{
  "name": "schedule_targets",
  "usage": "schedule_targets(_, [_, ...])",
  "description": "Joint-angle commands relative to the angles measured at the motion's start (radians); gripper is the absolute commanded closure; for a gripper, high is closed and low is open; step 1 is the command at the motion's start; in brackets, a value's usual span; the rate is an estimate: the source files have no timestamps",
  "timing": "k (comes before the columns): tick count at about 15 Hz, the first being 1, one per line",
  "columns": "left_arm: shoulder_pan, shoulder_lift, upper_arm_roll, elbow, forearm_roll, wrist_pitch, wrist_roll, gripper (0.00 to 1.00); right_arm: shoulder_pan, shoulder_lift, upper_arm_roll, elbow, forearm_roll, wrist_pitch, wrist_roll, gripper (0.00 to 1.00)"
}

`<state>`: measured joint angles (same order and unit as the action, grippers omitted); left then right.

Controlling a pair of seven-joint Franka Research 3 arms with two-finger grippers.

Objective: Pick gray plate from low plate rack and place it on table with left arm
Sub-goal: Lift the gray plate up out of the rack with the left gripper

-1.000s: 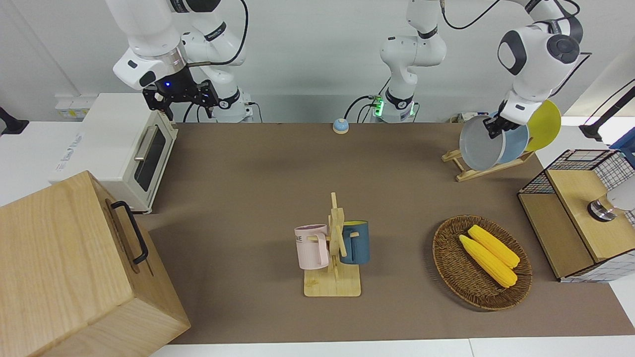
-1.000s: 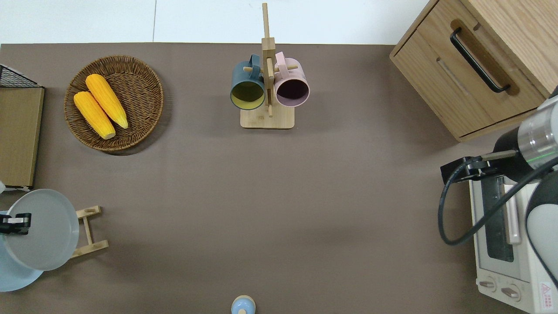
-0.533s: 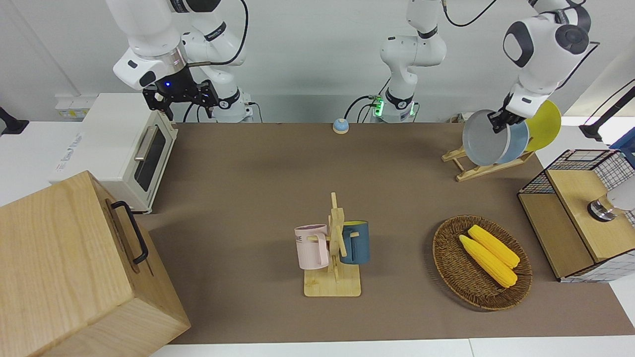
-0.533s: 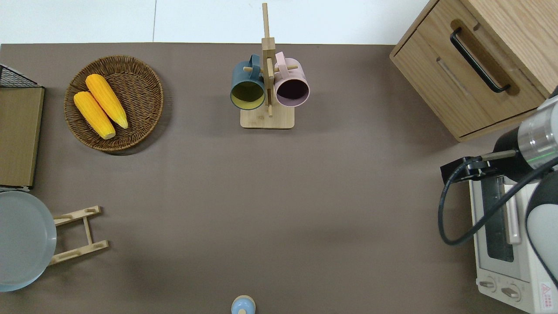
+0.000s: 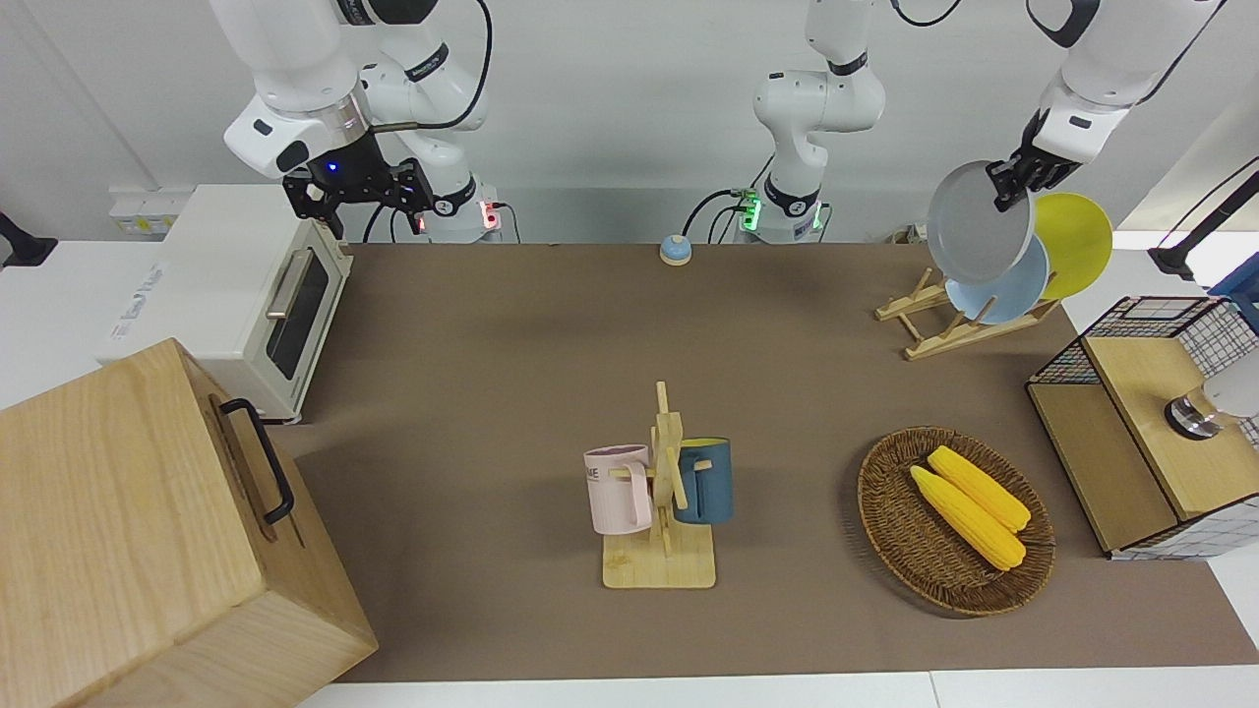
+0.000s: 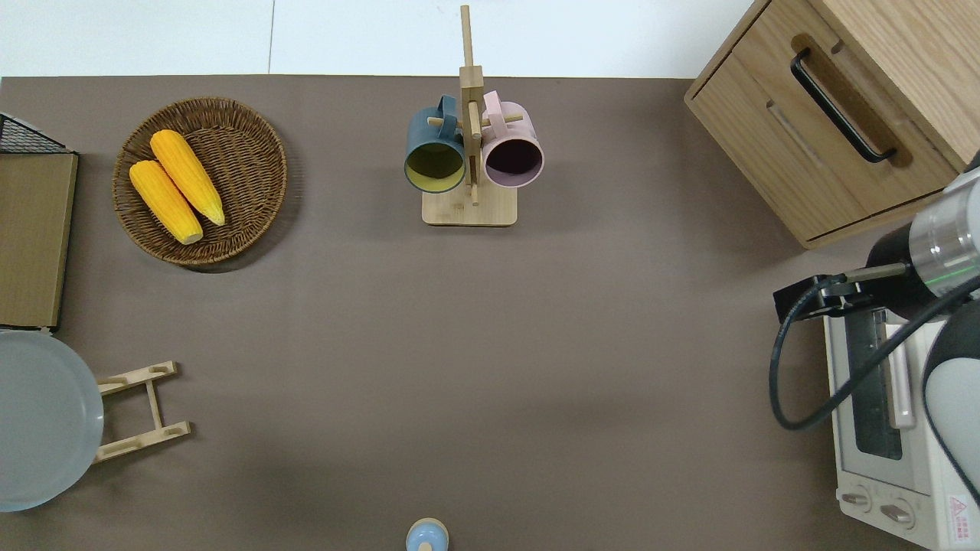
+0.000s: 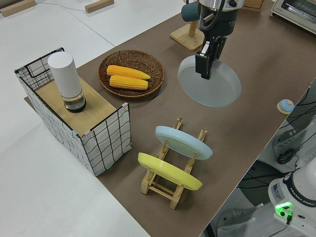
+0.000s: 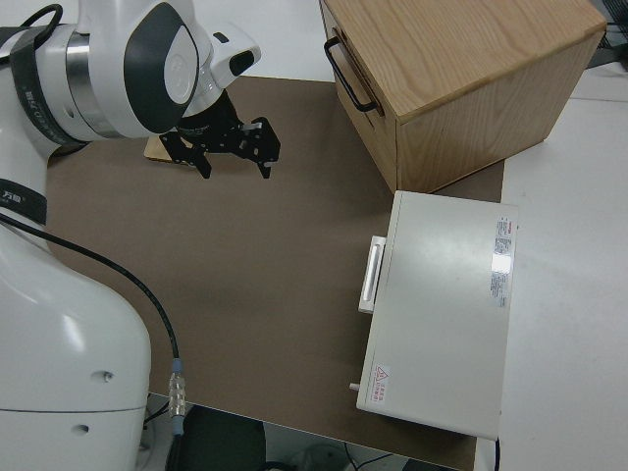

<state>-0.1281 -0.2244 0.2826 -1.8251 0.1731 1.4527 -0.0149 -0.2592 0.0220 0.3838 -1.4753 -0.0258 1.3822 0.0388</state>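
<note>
The left gripper (image 5: 1013, 183) is clamped on the rim of the gray plate (image 5: 979, 222) and holds it in the air above the low plate rack (image 5: 934, 320). One second ago the plate still leaned in the rack against the light blue plate (image 5: 1008, 285); it has since risen clear of the pegs, so extraction is complete. The light blue plate and the yellow plate (image 5: 1077, 244) remain seated in the rack. In the overhead view the gray plate (image 6: 42, 419) hangs over the rack's outer end. The remaining step is judged to be transfer to bare table (image 5: 551, 344) away from the rack, followed by lowering and release. The right gripper (image 5: 359, 189) is parked with its fingers apart.
</note>
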Motion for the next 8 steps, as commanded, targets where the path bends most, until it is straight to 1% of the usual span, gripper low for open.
schedule_targets(1, [-0.021,0.010,-0.036,0.007,-0.092,-0.020,-0.100,1.00,-0.023,-0.002,0.021,0.007,-0.006,-0.011,0.012,0.017])
schedule_targets(5, [-0.024,0.027,-0.124,-0.002,-0.199,-0.008,-0.238,1.00,-0.023,-0.002,0.021,0.007,-0.006,-0.011,0.012,0.017])
schedule_targets(8, [-0.024,0.043,-0.196,-0.005,-0.222,-0.005,-0.299,1.00,-0.023,-0.002,0.021,0.007,-0.006,-0.011,0.012,0.017])
